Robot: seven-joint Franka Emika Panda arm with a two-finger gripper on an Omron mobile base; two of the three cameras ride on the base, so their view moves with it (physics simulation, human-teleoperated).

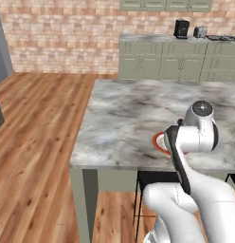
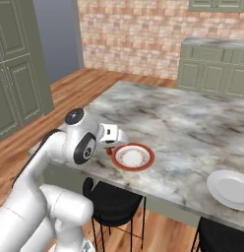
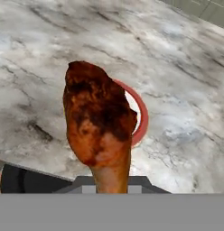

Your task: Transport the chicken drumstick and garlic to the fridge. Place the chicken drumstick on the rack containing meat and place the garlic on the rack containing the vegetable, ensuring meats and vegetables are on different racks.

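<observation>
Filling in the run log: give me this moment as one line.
tool: shut on chicken drumstick | drumstick: lifted above red-rimmed plate | plate: on marble counter | white plate: empty

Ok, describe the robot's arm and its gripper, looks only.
The arm is glossy white, built of fat rounded segments. Dark grey to black bands and round dark caps mark the joints, one cap with a pale ring. No loose cables or lettering can be seen. The gripper hangs from a boxy white hand with a small dark square on its side; its fingers are too small to describe.
</observation>
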